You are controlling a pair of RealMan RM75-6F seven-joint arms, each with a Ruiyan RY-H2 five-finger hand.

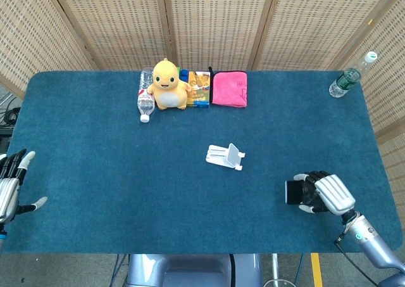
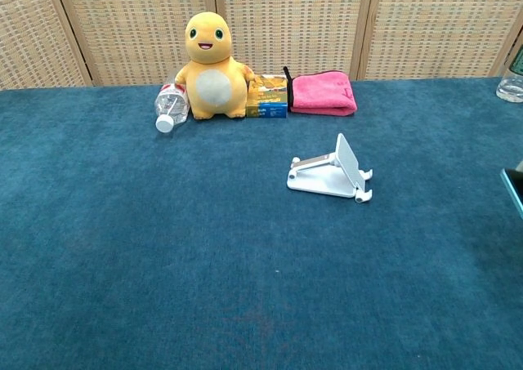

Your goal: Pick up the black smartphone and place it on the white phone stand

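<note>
On the blue table (image 1: 95, 147), the right robot hand (image 1: 323, 194) grips the black smartphone (image 1: 293, 192)

Black smartphone (image 1: 294, 192), white phone stand (image 1: 225, 156), teal tablecloth (image 1: 114, 173)

1. Woven wicker screen panels (image 1: 209, 21) in pale wooden frames across the top of the frame, angled inward at both upper corners.
2. Table (image 1: 95, 166) covered in deep blue carpet-like cloth, filling most of the frame.
3. Grey floor with a yellow stripe (image 1: 314, 269) along the bottom edge, lower right.
4. Even, soft lighting, no hard shadows.
</note>
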